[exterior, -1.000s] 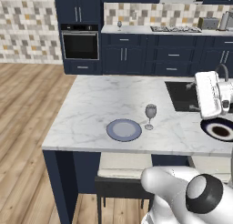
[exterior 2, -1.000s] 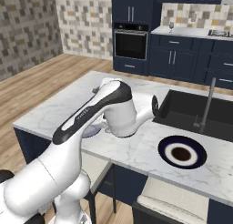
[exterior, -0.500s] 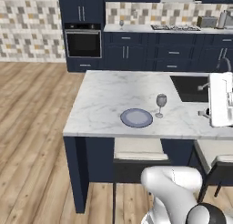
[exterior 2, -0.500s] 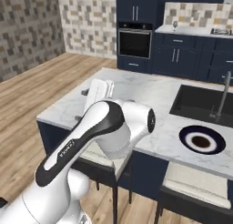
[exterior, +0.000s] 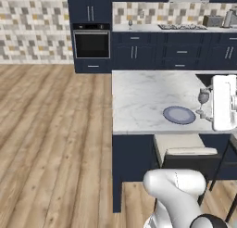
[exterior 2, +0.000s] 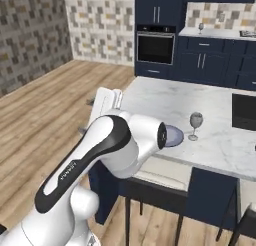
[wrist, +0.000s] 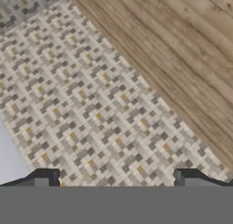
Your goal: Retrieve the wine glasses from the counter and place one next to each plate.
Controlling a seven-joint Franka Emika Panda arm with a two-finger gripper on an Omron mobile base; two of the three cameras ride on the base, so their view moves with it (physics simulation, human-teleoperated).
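Note:
One wine glass (exterior: 203,98) (exterior 2: 196,123) stands upright on the marble island (exterior: 143,97) (exterior 2: 165,97), just right of the pale blue-grey plate (exterior: 179,115) (exterior 2: 174,136). My arm partly hides that plate in the right base view. Another wine glass (exterior 2: 201,27) (exterior: 130,22) stands on the far counter (exterior 2: 215,34) (exterior: 152,28) against the tile wall. My gripper (wrist: 116,180) is open and holds nothing. It faces the tiled wall and wooden floor, away from the island. The hand (exterior: 223,102) (exterior 2: 105,104) hangs by the island's near edge.
A black oven (exterior: 91,42) (exterior 2: 156,46) sits in the navy cabinets at the back. Stools (exterior: 183,147) (exterior 2: 162,171) stand under the island's near side. The dark sink (exterior 2: 245,110) is at the island's right. Open wooden floor (exterior: 51,129) spreads to the left.
The whole picture has shifted, so the base has moved: the island slid right and more floor shows. The navy-ringed plate left both views. The gripper stays open.

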